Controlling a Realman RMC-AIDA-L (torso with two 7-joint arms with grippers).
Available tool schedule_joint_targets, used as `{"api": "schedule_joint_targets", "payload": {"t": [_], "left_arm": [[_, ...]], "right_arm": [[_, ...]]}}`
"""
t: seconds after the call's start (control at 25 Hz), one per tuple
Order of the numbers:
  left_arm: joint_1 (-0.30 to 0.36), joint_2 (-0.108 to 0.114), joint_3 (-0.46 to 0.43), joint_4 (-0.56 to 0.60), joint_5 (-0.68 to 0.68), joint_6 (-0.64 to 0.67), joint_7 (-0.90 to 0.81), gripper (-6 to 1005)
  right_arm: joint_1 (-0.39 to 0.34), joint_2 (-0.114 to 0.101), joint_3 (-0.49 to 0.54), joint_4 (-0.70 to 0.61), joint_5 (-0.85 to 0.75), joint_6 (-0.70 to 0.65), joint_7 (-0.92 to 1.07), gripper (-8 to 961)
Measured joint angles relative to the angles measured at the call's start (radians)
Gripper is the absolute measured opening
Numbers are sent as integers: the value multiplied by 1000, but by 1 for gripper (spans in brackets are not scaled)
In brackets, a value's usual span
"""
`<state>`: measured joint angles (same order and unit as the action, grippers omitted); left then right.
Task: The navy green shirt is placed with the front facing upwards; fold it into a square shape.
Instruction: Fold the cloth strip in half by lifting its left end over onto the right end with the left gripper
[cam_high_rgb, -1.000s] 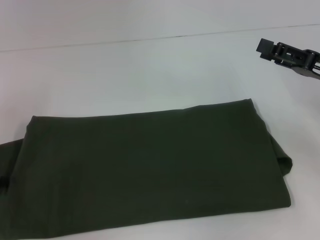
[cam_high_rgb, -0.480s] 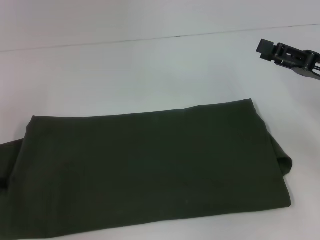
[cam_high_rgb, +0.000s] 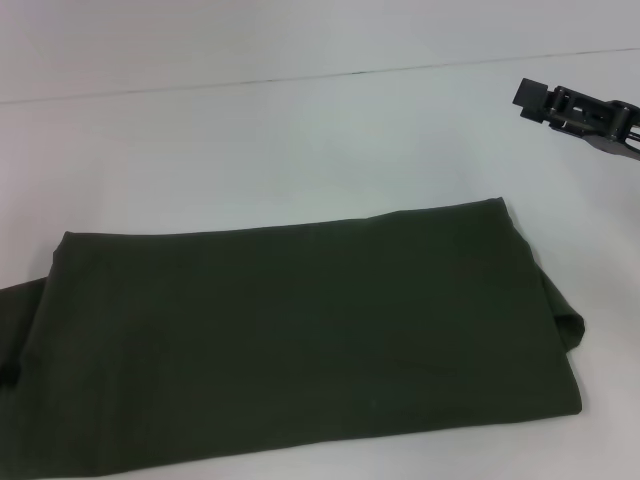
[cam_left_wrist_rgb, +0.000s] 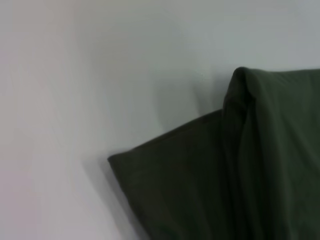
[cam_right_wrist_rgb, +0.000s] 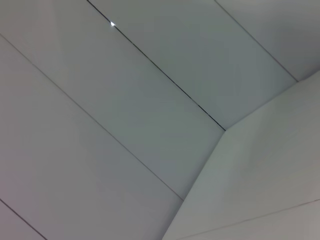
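Note:
The navy green shirt (cam_high_rgb: 300, 345) lies flat on the white table (cam_high_rgb: 300, 140) as a long folded band, plain dark green side up, with no lettering showing. Its left end runs out of the head view, and a small fold bulges at its right end (cam_high_rgb: 565, 325). My right gripper (cam_high_rgb: 530, 97) hovers at the far right, well above and beyond the shirt's right corner, touching nothing. In the left wrist view a folded corner of the shirt (cam_left_wrist_rgb: 200, 175) lies on the table. The left gripper shows only its tip, at the left edge of the head view.
A thin seam (cam_high_rgb: 320, 78) crosses the white table beyond the shirt. The right wrist view shows only pale panels with dark seams (cam_right_wrist_rgb: 160, 80).

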<state>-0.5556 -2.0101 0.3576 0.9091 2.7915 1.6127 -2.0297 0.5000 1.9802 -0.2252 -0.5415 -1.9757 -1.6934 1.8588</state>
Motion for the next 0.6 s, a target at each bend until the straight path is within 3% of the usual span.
{"api": "schedule_joint_targets", "payload": {"t": [0.6], "left_arm": [[-28,-3,16,-8,-14,27,4,915]], "right_arm": [[0,0,3,0,0,0,-1,884]]}}
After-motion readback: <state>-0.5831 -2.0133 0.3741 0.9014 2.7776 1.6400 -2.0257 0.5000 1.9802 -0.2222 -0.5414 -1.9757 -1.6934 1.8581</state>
